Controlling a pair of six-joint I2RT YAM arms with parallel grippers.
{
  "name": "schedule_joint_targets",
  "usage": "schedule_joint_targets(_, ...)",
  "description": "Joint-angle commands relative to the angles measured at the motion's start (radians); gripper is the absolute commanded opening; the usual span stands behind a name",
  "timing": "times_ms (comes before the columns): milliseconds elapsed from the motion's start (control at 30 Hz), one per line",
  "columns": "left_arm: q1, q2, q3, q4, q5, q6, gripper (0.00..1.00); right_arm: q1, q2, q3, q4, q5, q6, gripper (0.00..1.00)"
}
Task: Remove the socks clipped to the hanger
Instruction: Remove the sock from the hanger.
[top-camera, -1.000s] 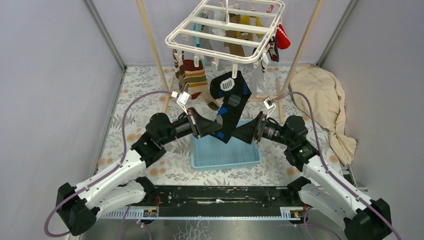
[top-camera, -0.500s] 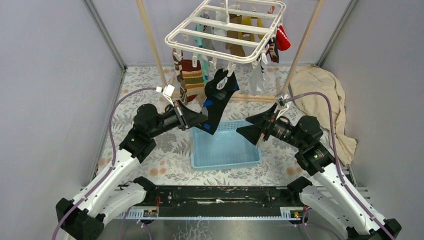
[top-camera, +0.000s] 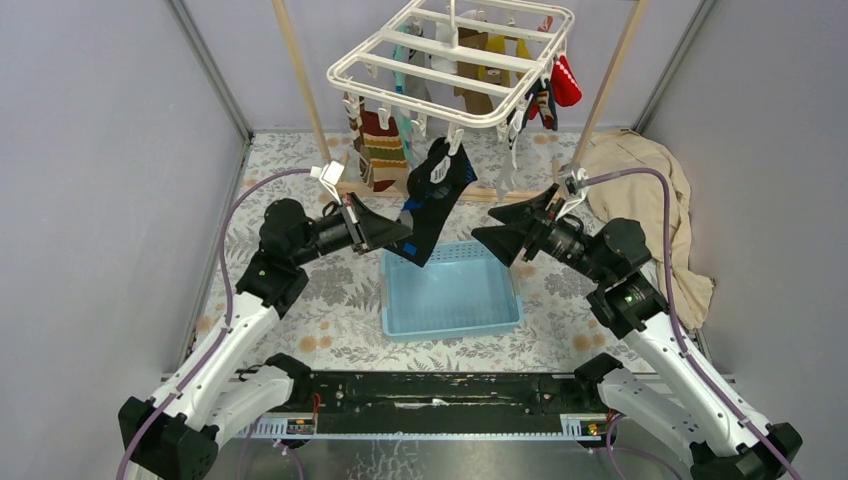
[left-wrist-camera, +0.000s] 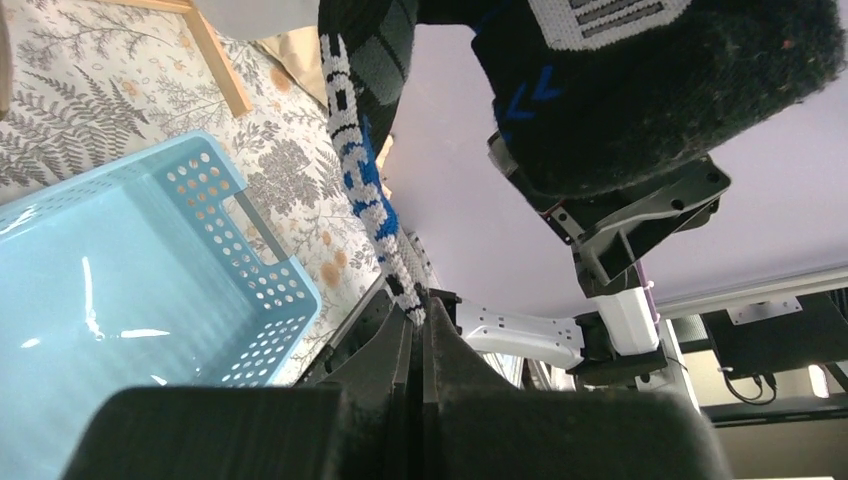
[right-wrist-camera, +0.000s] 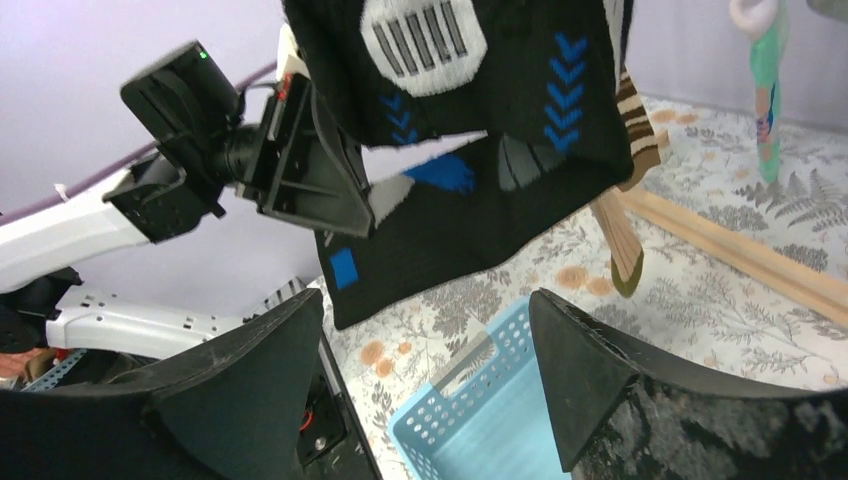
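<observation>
The white hanger (top-camera: 450, 62) hangs at the top, with several socks clipped under it. A black sock (top-camera: 435, 195) with blue marks dangles from a front clip (top-camera: 453, 140). My left gripper (top-camera: 405, 235) is shut on that sock's lower edge, pulling it left. In the left wrist view the fingers (left-wrist-camera: 440, 350) pinch the patterned hem of the black sock (left-wrist-camera: 650, 110). My right gripper (top-camera: 484, 224) stands open just right of the sock, with nothing in it. In the right wrist view the right gripper (right-wrist-camera: 428, 300) sits below the black sock (right-wrist-camera: 480, 130), apart from it.
A light blue basket (top-camera: 500, 318) sits on the floral table below both grippers. A beige cloth (top-camera: 640, 195) lies at the right. Pale wooden rack poles (top-camera: 300, 90) rise on both sides of the hanger, with a low crossbar behind the sock.
The left arm has drawn back to the left with the sock's lower edge, stretching it. The right gripper has left the sock, moved right and up, and stands open.
</observation>
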Motion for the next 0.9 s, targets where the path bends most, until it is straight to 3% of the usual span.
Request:
schedule_joint_targets(0, 0.003, 0.036, -0.067, 0.158, 0.083, -0.073, 0.0, 0.002, 0.02, 0.072, 0.107, 0.027, 0.002, 0.81)
schedule_joint_targets(167, -0.01, 0.075, -0.144, 0.357, 0.14, -0.184, 0.0, 0.002, 0.026, 0.069, 0.075, 0.06, -0.012, 0.77)
schedule_joint_targets(600, -0.103, 0.122, -0.178, 0.559, 0.154, -0.299, 0.0, 0.002, 0.028, 0.066, 0.071, 0.076, -0.038, 0.75)
schedule_joint_targets(867, -0.111, 0.14, -0.226, 0.724, 0.129, -0.404, 0.0, 0.003, -0.056, -0.012, 0.032, 0.079, 0.043, 0.78)
